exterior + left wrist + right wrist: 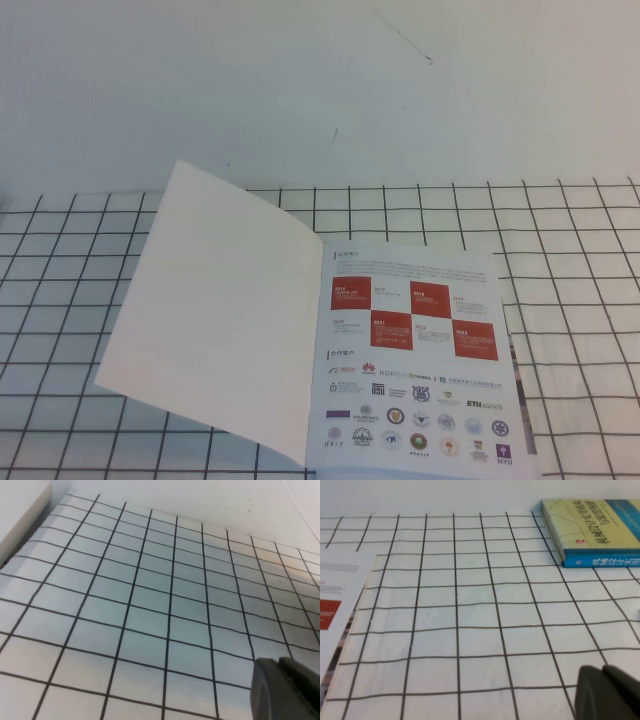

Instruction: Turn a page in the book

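Note:
The book (pixel 330 350) lies open on the grid mat in the high view. Its blank white cover leaf (pixel 215 310) is folded out to the left. The page (pixel 420 360) faces up on the right, with red-and-white checker squares above rows of small logos. A corner of the page also shows in the right wrist view (pixel 340 590). Neither arm shows in the high view. My left gripper (pixel 278 662) hangs shut and empty over bare grid squares. My right gripper (pixel 602 669) is shut and empty above the mat, to the right of the book.
The black-lined grid mat (pixel 560 250) covers the table. A closed yellow and blue book (pixel 595 530) lies at the mat's far edge in the right wrist view. A white wall (pixel 320 90) stands behind the mat.

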